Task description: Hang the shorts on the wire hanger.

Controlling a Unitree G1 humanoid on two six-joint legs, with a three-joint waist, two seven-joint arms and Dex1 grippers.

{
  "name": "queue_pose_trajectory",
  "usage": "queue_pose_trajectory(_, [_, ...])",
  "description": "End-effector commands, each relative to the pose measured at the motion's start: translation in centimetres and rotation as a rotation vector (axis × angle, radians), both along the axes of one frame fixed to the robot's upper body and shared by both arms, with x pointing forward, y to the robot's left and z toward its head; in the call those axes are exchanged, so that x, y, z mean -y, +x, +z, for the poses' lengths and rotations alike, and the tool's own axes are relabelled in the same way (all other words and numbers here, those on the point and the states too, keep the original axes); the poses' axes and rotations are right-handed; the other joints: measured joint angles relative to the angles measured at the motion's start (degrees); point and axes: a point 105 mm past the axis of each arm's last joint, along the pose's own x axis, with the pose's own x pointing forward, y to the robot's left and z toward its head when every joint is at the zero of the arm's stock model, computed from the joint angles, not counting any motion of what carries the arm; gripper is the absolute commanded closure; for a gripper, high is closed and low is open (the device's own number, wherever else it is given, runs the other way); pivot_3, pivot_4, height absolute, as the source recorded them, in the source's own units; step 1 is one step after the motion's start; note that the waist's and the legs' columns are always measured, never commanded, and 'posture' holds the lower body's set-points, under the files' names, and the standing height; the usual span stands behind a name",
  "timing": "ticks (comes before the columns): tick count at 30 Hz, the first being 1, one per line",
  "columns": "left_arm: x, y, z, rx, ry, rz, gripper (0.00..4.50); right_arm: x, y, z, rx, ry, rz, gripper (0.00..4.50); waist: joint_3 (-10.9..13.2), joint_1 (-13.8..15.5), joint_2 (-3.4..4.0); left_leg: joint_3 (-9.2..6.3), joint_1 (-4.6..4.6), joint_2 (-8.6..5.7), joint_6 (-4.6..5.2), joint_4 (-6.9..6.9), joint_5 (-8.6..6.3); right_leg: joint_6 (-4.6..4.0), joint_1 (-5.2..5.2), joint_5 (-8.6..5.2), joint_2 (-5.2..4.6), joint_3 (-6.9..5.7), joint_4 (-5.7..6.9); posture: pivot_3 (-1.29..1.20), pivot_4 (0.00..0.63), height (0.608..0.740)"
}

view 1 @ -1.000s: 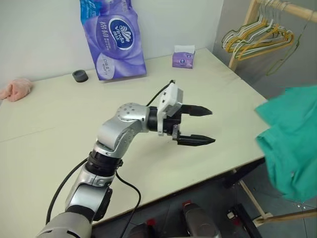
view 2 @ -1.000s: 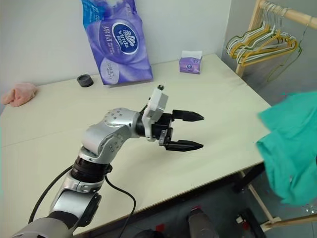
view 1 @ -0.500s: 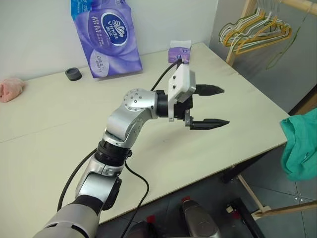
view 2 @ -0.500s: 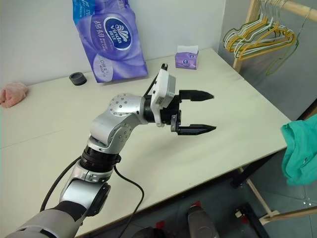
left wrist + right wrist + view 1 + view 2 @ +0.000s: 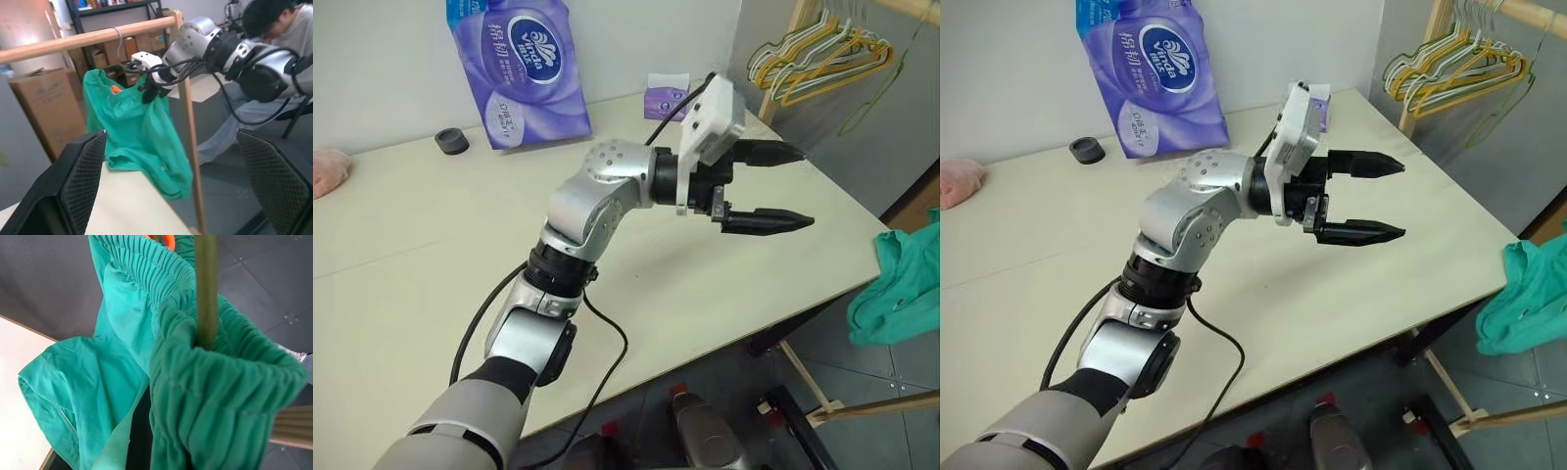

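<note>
The left gripper (image 5: 773, 188) is raised over the pale surface (image 5: 411, 245) and points level toward the right, its two black fingers (image 5: 766, 221) spread wide with nothing between them. It hangs above the right half of the surface, apart from everything lying there.

The shorts (image 5: 139, 129) are off the right edge of the surface, where the head views show a teal-green bunch (image 5: 904, 289) beside the near-right corner. In the left wrist view they hang below a wooden rail (image 5: 88, 39), gathered waistband up and a small orange tag (image 5: 115, 89) showing near the top. The right gripper (image 5: 149, 88) is closed on the waistband there, holding the shorts up. A thin wire hook (image 5: 117, 34) sits over the rail above them. In the right wrist view the gathered waistband (image 5: 210, 382) is bunched around a thin olive-grey rod, the wire hanger (image 5: 206, 289), which passes through the elastic opening.

On the far side of the surface stand a purple tissue-roll pack (image 5: 519, 69), a small purple tissue box (image 5: 663, 96) and a black ring (image 5: 451, 141); a pink cloth (image 5: 328, 168) lies at the far left. White, yellow and green hangers (image 5: 822, 64) hang bunched on a wooden rack at the far right. A person sits behind the right arm in the left wrist view.
</note>
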Motion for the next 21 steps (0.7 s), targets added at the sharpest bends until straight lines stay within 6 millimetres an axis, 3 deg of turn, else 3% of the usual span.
queue_pose_trajectory(1, [-0.1, -0.7, 1.9, -0.007, -0.008, -0.075, 0.05, -0.1, 0.3, 1.5, 0.052, -0.022, 0.019, 4.5, 0.0, 0.0, -0.01, 0.02, 0.0, 0.0, -0.01, 0.0, 0.0, 0.01, 0.0, 0.0, 0.0, 0.02, 0.02, -0.39, 0.18, 0.74])
queue_pose_trajectory(6, [0.0, -0.5, 2.1, 0.009, 0.001, -0.078, 0.05, -0.4, 1.0, 1.7, 0.084, -0.03, 0.047, 4.5, 0.0, -0.1, 0.0, 0.13, 0.02, 0.0, -0.04, -0.01, -0.02, 0.05, -0.01, -0.01, 0.01, 0.16, 0.02, -0.39, 0.173, 0.74])
queue_pose_trajectory(10, [0.1, -0.7, 2.1, 0.01, 0.001, -0.083, 0.0, -0.8, 1.3, 2.2, 0.127, -0.032, 0.059, 3.39, 0.0, -0.3, 0.02, 0.22, 0.03, 0.0, -0.06, -0.01, -0.03, 0.12, -0.02, 0.02, 0.01, 0.28, 0.01, -0.38, 0.164, 0.74])
queue_pose_trajectory(16, [0.3, -0.6, 2.0, 0.022, 0.001, -0.079, 0.0, -1.1, 1.7, 3.6, 0.192, -0.053, 0.053, 1.33, 0.0, -0.5, 0.07, 0.31, 0.05, -0.01, -0.11, -0.01, -0.05, 0.2, -0.05, 0.01, 0.01, 0.4, 0.03, -0.38, 0.155, 0.74])
queue_pose_trajectory(20, [0.3, -0.6, 2.1, 0.029, -0.003, -0.075, 0.0, -0.7, 1.5, 6.0, 0.301, -0.1, 0.008, 0.04, -0.1, -0.6, 0.1, 0.32, 0.05, -0.01, -0.12, -0.01, -0.06, 0.21, -0.06, 0.01, 0.01, 0.42, 0.03, -0.37, 0.147, 0.74])
queue_pose_trajectory(21, [0.3, -0.6, 2.1, 0.033, -0.003, -0.073, 0.0, -0.6, 1.4, 6.6, 0.326, -0.117, -0.003, 0.04, -0.1, -0.7, 0.11, 0.34, 0.05, -0.01, -0.12, -0.01, -0.06, 0.22, -0.07, 0.01, 0.01, 0.44, 0.03, -0.37, 0.145, 0.74])
